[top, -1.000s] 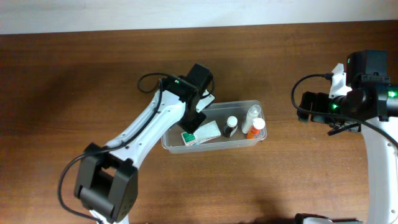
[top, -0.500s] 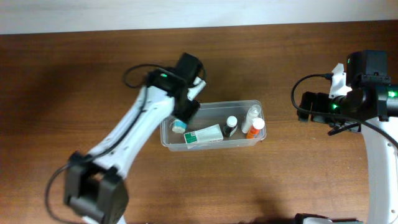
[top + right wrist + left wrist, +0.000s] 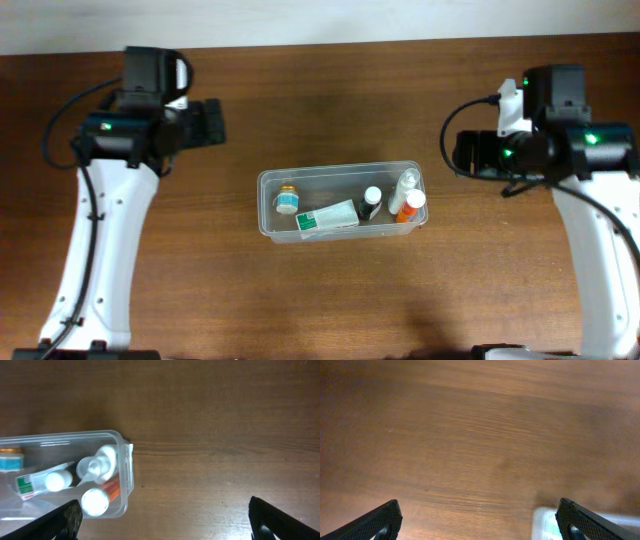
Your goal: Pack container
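The clear container (image 3: 340,169) sits mid-table and holds a small blue-labelled bottle (image 3: 287,198), a green-and-white tube (image 3: 328,216), a dark bottle with a white cap (image 3: 371,203), a white bottle (image 3: 404,187) and an orange bottle (image 3: 411,206). My left gripper (image 3: 212,122) hovers up and to the left of it, open and empty. In the left wrist view only a corner of the container (image 3: 545,521) shows beside the left gripper (image 3: 481,522). My right gripper (image 3: 462,152) is open to the container's right. The right wrist view shows the right gripper (image 3: 165,520) near the container's end wall (image 3: 126,467).
Bare brown wood table surrounds the container on all sides. A pale wall strip (image 3: 320,20) runs along the table's far edge. Both arms' white links (image 3: 95,260) stand along the left and right sides.
My left gripper opened, left the small blue-labelled bottle in the container's left end and drew back up and to the left. The right arm shifted slightly left.
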Tool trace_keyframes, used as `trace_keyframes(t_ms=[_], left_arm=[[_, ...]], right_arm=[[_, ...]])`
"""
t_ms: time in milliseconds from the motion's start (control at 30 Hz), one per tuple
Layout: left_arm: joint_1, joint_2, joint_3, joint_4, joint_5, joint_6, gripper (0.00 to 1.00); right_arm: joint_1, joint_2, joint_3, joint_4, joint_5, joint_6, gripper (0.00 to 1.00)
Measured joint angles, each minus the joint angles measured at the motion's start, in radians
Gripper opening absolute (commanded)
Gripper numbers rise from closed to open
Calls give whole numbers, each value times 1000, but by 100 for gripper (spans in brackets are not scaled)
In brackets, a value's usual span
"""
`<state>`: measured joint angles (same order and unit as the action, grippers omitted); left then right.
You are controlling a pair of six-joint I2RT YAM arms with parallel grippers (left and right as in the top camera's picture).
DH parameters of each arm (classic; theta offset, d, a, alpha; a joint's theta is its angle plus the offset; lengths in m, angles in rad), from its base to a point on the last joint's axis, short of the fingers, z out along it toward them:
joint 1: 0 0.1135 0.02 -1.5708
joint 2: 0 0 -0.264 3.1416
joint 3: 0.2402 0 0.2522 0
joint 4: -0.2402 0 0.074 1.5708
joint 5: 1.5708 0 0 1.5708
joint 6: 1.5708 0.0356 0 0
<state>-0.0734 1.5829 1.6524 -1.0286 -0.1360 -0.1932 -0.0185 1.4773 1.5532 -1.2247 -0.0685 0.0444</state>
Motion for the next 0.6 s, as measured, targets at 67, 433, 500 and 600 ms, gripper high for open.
trace_keyframes(t_ms=[67,433,500,600], left_arm=[[44,8,0,0,-3,-42,99],[75,6,-2,-129,-2,27,99],[75,-41,-37,-129,12,45,99],[75,-202,-181,-66,27,57,99]], right_arm=[[0,50,0,26,0,0,98],[0,35,0,-55,7,-21,98],[0,-34,-3,-62,17,-18,98],[0,-204,-32,-46,26,-17,98]])
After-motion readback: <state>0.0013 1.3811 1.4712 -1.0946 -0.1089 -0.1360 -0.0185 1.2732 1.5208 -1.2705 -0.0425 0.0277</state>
